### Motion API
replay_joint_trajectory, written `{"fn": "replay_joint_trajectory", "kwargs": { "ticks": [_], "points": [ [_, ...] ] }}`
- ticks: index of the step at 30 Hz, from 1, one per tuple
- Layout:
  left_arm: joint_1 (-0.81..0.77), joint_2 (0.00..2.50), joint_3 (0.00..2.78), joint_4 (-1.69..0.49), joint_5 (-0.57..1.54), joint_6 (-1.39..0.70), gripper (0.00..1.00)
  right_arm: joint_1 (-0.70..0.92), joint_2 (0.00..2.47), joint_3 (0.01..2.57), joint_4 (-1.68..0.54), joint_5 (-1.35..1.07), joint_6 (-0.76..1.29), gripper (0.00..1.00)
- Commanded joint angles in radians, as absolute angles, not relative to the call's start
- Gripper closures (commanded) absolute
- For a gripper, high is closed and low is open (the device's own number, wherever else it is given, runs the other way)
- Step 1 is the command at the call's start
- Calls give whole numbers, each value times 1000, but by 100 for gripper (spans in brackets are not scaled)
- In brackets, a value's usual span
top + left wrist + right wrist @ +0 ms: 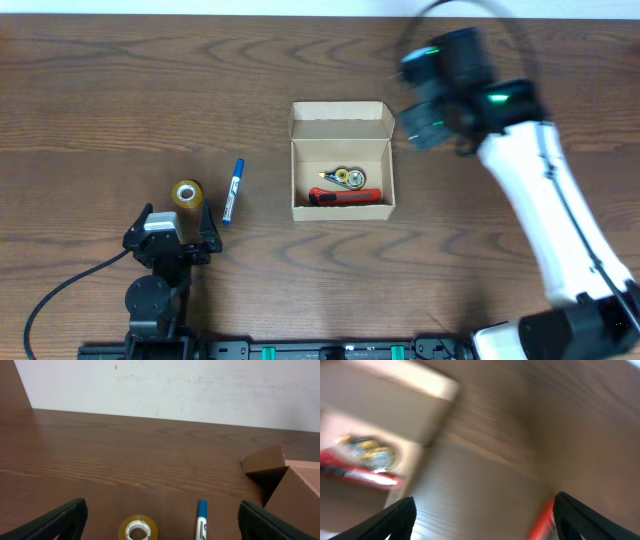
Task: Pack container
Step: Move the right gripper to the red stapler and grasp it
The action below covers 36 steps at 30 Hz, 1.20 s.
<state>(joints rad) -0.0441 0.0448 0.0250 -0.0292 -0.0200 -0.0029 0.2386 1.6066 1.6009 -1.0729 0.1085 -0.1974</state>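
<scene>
Yellow tape roll [187, 193] and blue marker [233, 190] lie left of the container [340, 122], with the left hand [162, 507] released and empty beside them. The open container holds a red utility knife [345, 196]. Right of it, the right hand [482, 502] hangs released. Loading appears partway done; next, the left hand should lower onto the roll.

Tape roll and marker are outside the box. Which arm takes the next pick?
Left. Its open pincer sits right behind the tape roll, with the marker beside it. The right pincer is on the other side of the box, its view blurred.
</scene>
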Motion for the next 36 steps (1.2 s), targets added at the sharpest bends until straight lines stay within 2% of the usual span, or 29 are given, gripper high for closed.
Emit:
{"fn": "replay_joint_trajectory", "kwargs": {
  "ticks": [1, 4, 7, 15, 18, 27, 36],
  "points": [
    [-46, 46, 5, -56, -17, -8, 5, 76, 1559, 1634, -1150, 234, 108, 18],
    [-46, 46, 5, -56, -6, -8, 5, -33, 1549, 1684, -1248, 207, 149, 18],
    [-46, 46, 5, -56, 1, -8, 5, -126, 1550, 1700, -1316, 203, 142, 14],
    [-46, 46, 5, -56, 1, -8, 5, -294, 1668, 1696, -1390, 160, -15, 4],
    [-46, 46, 5, -56, 1, -8, 5, -336, 1748, 1689, -1386, 147, -21, 4],
    [-46, 46, 5, -55, 1, -8, 5, -361, 1991, 1678, -1307, 97, -69, 6],
    [-46, 46, 5, -55, 1, -8, 5, -360, 2080, 1633, -1215, 73, -96, 7]
  ]
}}
